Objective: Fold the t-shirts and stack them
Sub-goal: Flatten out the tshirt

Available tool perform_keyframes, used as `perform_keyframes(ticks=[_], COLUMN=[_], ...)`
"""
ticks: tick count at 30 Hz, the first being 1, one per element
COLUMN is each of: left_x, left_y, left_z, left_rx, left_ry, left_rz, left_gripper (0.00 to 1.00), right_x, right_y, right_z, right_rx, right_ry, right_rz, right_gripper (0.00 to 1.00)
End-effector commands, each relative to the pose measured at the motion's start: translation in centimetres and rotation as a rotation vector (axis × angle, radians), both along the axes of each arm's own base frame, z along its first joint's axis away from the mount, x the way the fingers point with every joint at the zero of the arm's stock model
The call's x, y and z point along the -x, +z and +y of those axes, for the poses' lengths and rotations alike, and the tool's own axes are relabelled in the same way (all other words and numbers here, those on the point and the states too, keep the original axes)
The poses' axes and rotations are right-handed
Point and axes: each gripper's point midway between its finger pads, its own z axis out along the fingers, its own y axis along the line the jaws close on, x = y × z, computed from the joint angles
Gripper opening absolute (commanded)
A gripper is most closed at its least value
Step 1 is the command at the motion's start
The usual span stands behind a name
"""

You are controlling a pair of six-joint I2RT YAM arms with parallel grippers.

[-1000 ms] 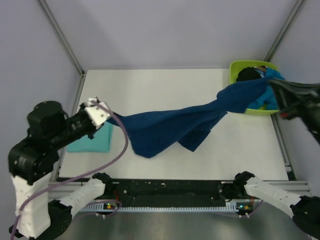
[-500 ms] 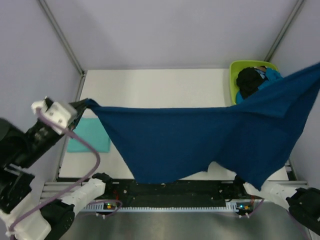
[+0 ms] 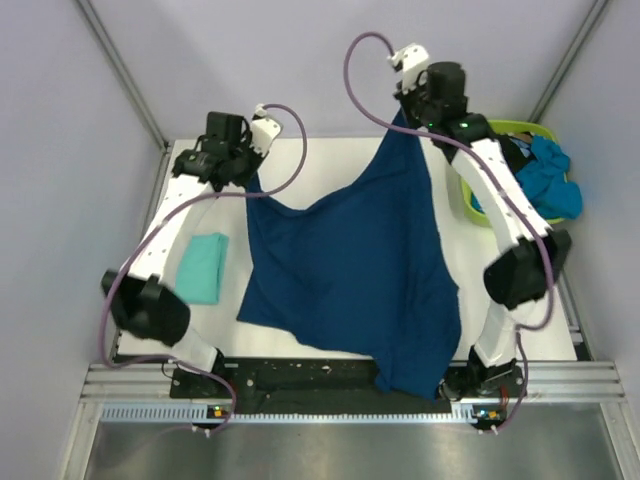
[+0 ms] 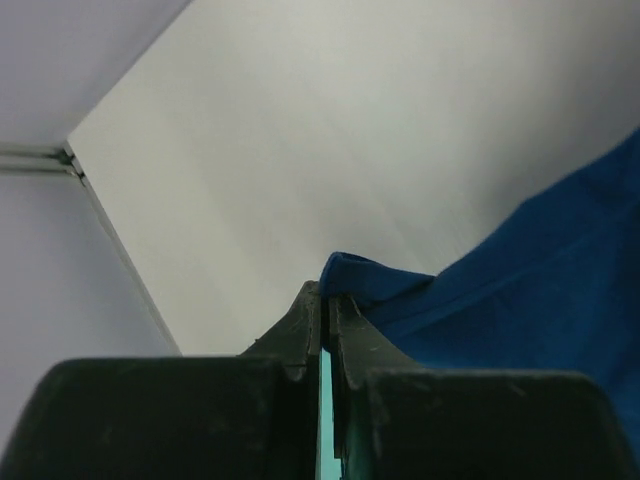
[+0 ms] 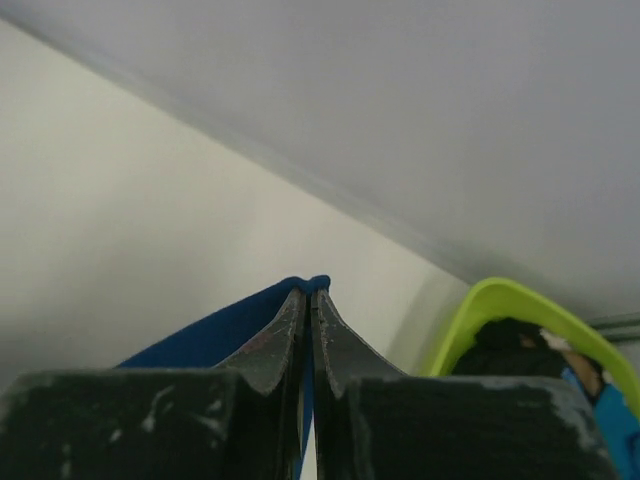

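A dark navy t-shirt (image 3: 350,270) hangs spread between both grippers over the table and reaches the near edge. My left gripper (image 3: 247,172) is shut on its left top corner (image 4: 350,275). My right gripper (image 3: 405,118) is shut on its right top corner (image 5: 310,287), near the back wall. A folded light teal t-shirt (image 3: 200,266) lies flat on the table at the left. A black tee (image 3: 512,152) and a bright blue tee (image 3: 550,182) lie in the lime-green tub (image 3: 472,205) at the back right.
The tub also shows in the right wrist view (image 5: 500,305). Grey walls stand close at the back and on both sides. The arms' bases and a metal rail (image 3: 330,410) run along the near edge.
Both arms have swung from the table's sides to the far end, carrying the navy shirt. It now hangs lengthwise from back to front instead of stretched left to right.
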Motion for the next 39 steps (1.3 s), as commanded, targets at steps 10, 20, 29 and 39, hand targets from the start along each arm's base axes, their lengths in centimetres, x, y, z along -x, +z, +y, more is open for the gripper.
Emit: perform_keyframes(ticks=[10,20,29,39], left_x=[-15.8,2.2,11.6,11.4], left_y=[-1.6,-8.9,-19.2,-24.5], left_z=[1.0,1.9,4.8,4.8], left_rx=[0.058,-0.232,-0.467,-0.519], left_ry=[0.143,-0.374,-0.66,-0.727], left_rz=[-0.137,0.031,0.191,0.16], left_gripper=[0.98,0.71,0.83,0.9], right_x=[-11.8,8.8,27.4,38.2], right_y=[-5.6,-14.0,-27.2,-36.3], right_z=[-2.3,-5.6,-3.2,-1.3], right_rx=[-0.252,-0.279,-0.251,-0.217], right_ry=[-0.18,-0.333,-0.335,-0.404], right_rz=[0.085,0.453,0.91,1.154], right_gripper=[0.66,0.84,0.66,0.66])
